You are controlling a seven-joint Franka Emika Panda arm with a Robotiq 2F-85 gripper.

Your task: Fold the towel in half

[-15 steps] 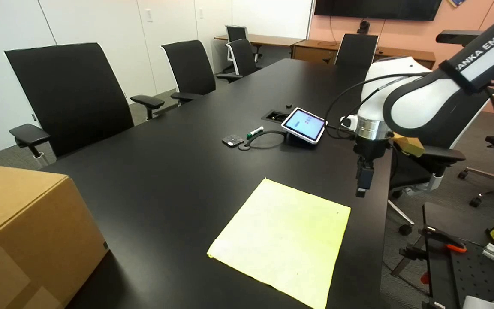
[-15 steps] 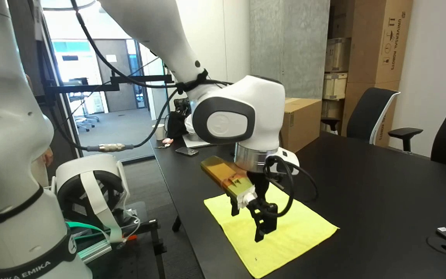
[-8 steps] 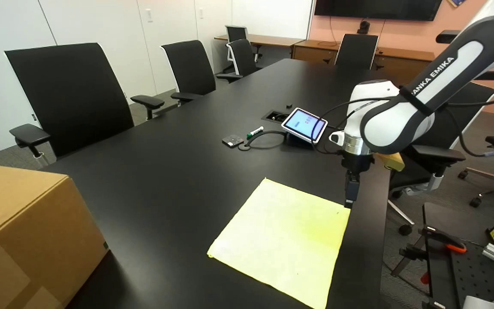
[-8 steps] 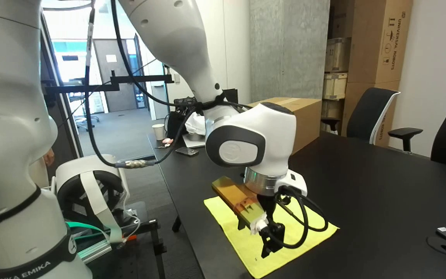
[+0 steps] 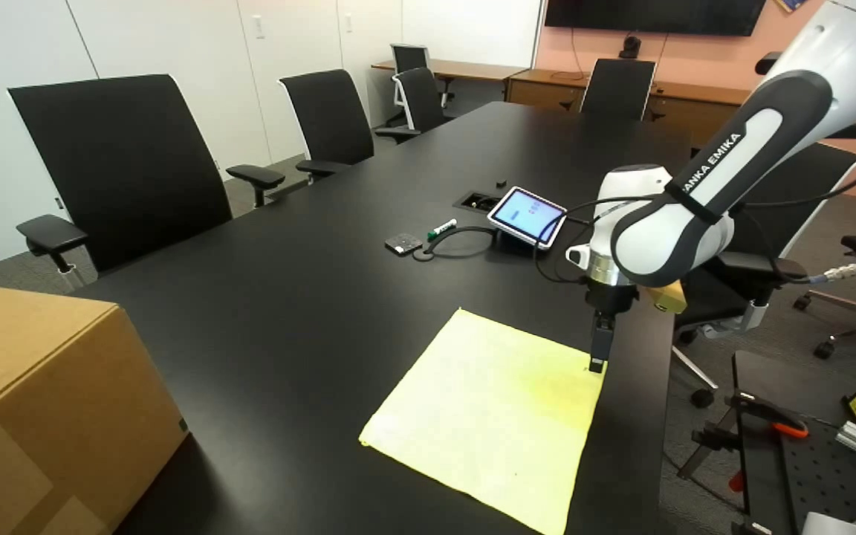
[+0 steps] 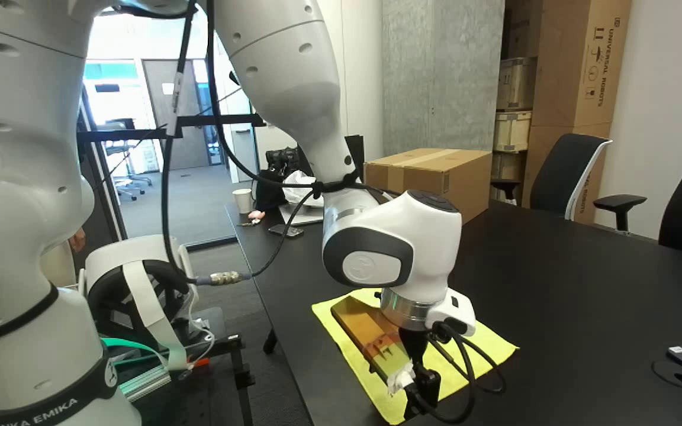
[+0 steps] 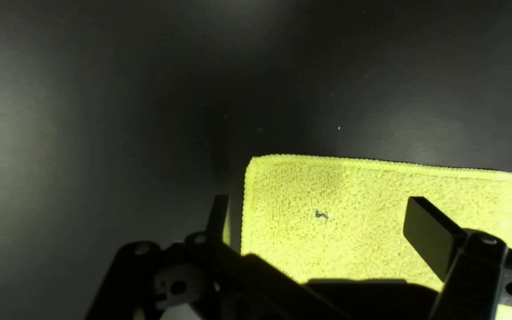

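Observation:
A yellow towel lies flat and unfolded on the black table. It also shows in an exterior view, partly behind the arm, and in the wrist view. My gripper is open and empty over one corner of the towel, which has a small dark mark. One finger stands just outside the towel's edge and the other is over the cloth. In an exterior view the gripper is low at that corner; I cannot tell if the tips touch.
A cardboard box stands on the table. A tablet, a green marker and a small dark device lie beyond the towel. Chairs line the table. A side cart stands by the table's edge near the arm.
My gripper has moved down over the towel's corner. It stays open. The towel has not moved.

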